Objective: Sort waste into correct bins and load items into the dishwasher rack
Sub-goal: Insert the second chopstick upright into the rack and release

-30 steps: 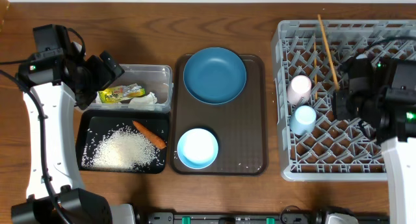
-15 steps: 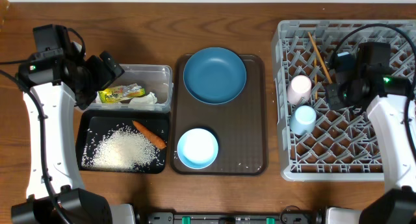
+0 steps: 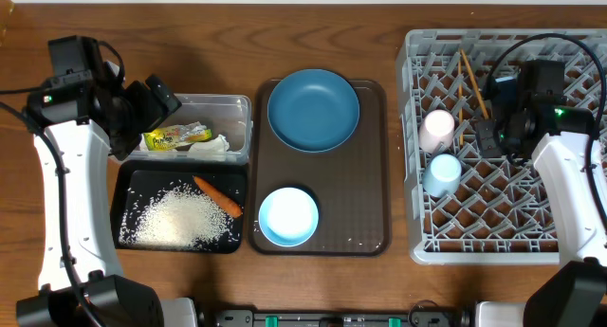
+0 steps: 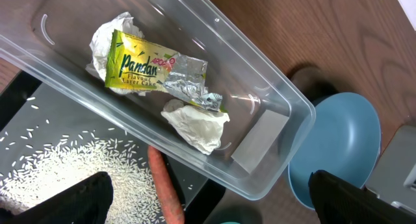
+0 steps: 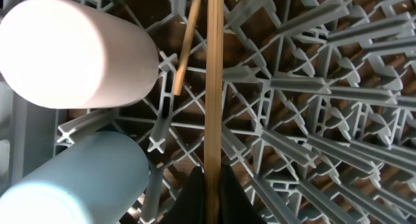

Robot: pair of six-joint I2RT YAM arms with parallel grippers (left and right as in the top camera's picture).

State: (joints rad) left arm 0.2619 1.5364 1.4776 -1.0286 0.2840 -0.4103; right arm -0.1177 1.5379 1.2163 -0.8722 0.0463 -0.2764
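The right gripper (image 5: 209,188) pinches a slim wooden chopstick (image 5: 213,87), jaws narrow, over the far part of the grey plastic lattice rack (image 3: 531,242), right of the small pink cup (image 5: 78,52) and a second chopstick (image 5: 185,42).

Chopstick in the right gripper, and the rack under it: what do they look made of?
The chopstick looks like wood or bamboo: pale tan, matte, faint lengthwise grain. The rack seems moulded plastic: uniform grey, slightly glossy, thin ribbed lattice.
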